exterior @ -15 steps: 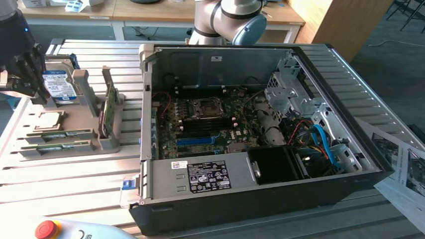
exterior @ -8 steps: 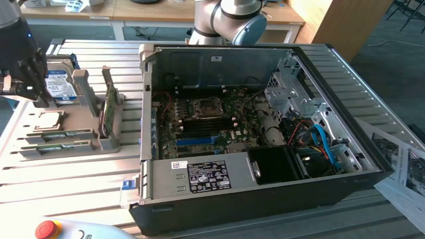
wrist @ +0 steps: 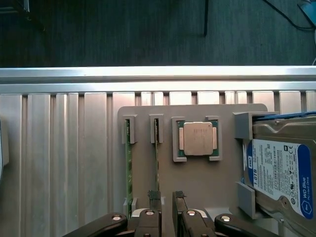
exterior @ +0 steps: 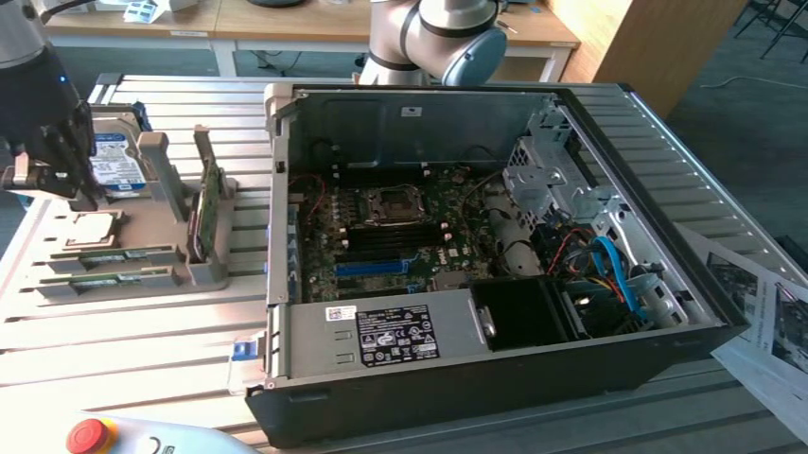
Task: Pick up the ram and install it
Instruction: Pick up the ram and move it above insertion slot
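While the open PC case (exterior: 505,378) takes up the middle of the slatted metal table (exterior: 127,350), w/ its mobo (exterior: 378,236) exposed and the PSU (exterior: 378,336) along the near wall, the robot arm's base (exterior: 436,38) stands behind it. Printed papers (exterior: 770,312) lie at the ext. view's right, well apart from the work. At the ext. view's left sits a grey parts holder (wrist: 197,182), carrying a blue-labelled HDD (exterior: 116,161) (wrist: 281,173), a broader green card (exterior: 204,213) standing upright in its stand, a CPU (exterior: 91,229) (wrist: 197,138) in a square pocket, and two thin green sticks on edge in parallel slots. The ram (exterior: 114,255) (wrist: 157,158) is the stick just beside the CPU; the second stick (exterior: 101,281) (wrist: 129,168) is in the next slot over. A red e-stop button (exterior: 86,435) sits at the near table edge. The gripper (wrist: 166,197) hangs over the holder's left part in the ext. view; its fingers (wrist: 154,196) stand partly apart w/ bare grey holder btwn them, gripping nothing, one fingertip well above the end of the ram.
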You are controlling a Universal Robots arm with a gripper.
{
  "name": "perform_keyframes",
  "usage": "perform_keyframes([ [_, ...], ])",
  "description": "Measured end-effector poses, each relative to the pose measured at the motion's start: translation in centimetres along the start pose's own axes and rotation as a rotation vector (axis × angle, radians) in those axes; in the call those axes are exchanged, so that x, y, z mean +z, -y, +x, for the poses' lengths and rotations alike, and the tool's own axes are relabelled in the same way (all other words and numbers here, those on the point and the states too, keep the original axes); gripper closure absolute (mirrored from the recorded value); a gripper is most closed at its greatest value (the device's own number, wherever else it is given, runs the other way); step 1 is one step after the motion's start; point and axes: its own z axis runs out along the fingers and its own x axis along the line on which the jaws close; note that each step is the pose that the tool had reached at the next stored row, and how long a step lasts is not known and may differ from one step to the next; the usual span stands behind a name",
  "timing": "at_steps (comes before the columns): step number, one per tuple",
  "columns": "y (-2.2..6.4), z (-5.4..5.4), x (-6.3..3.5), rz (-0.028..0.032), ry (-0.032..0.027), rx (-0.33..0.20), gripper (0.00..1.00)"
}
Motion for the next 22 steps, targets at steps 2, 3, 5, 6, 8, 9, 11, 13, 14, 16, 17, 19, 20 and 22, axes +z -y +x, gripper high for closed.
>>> perform_keyframes([
  [2, 0.01, 0.0, 0.22, 0.0000, 0.0000, 0.000, 0.76],
  [3, 0.01, 0.0, 0.35, 0.0001, 0.0001, 0.000, 0.76],
  [5, 0.02, 0.0, 0.64, 0.0000, 0.0000, 0.000, 0.76],
  [6, 0.03, 0.0, 0.81, 0.0000, 0.0000, 0.000, 0.76],
  [8, 0.04, 0.0, 1.11, 0.0000, 0.0000, 0.000, 0.76],
  [9, 0.05, 0.0, 1.24, 0.0001, 0.0000, 0.000, 0.76],
  [11, 0.06, 0.0, 1.51, 0.0001, 0.0001, 0.000, 0.76],
  [13, 0.07, 0.0, 1.76, 0.0001, 0.0000, 0.000, 0.76],
  [14, 0.07, 0.0, 1.87, 0.0000, 0.0001, 0.000, 0.76],
  [16, 0.08, 0.0, 2.10, 0.0000, 0.0000, 0.000, 0.76],
  [17, 0.09, 0.0, 2.22, 0.0001, 0.0000, 0.000, 0.76],
  [19, 0.09, 0.0, 2.41, 0.0001, 0.0000, 0.000, 0.76],
  [20, 0.09, 0.0, 2.46, 0.0000, 0.0000, 0.000, 0.76],
  [22, 0.09, 0.0, 2.46, -0.0003, -0.0002, 0.000, 0.76],
])
